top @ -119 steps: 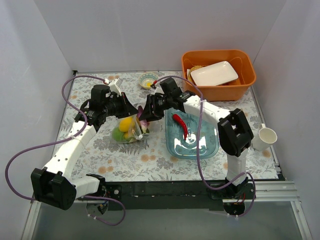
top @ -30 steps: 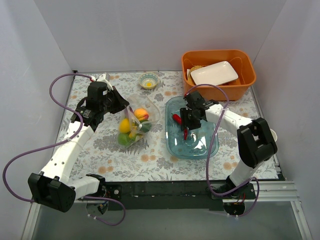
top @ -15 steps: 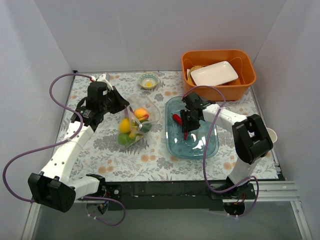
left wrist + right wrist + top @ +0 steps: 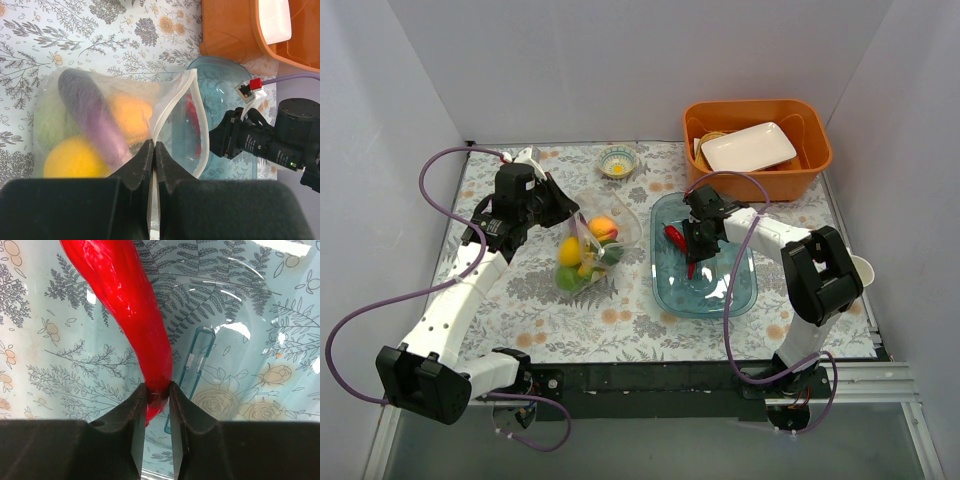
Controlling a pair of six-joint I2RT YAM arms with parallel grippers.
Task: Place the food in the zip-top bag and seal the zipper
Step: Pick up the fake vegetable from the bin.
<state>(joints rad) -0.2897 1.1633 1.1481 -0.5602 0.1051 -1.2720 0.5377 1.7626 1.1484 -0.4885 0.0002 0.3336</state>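
Gripping the chilli, with the bag mouth pinched open

Down in the blue-tinted tray (image 4: 732, 298), right of centre, the right gripper (image 4: 159, 390) has its two fingers clamped on the thin end of the red chilli (image 4: 132, 300), which lies on the tray floor. Left of the tray, the zip-top bag (image 4: 100, 100) rests on the floral tablecloth (image 4: 620, 312), its mouth facing the tray. The left gripper (image 4: 154, 146) is closed tight on the mouth edge, and the whitish zipper (image 4: 199, 117) curves round the opening. Inside lie a purple eggplant (image 4: 90, 115), a yellow lemon (image 4: 75, 160), an orange fruit (image 4: 131, 115) and a green piece (image 4: 47, 122). Farther back sits a small bowl (image 4: 617, 160), and at far right an orange bin (image 4: 760, 183) holding a white plate (image 4: 748, 146)
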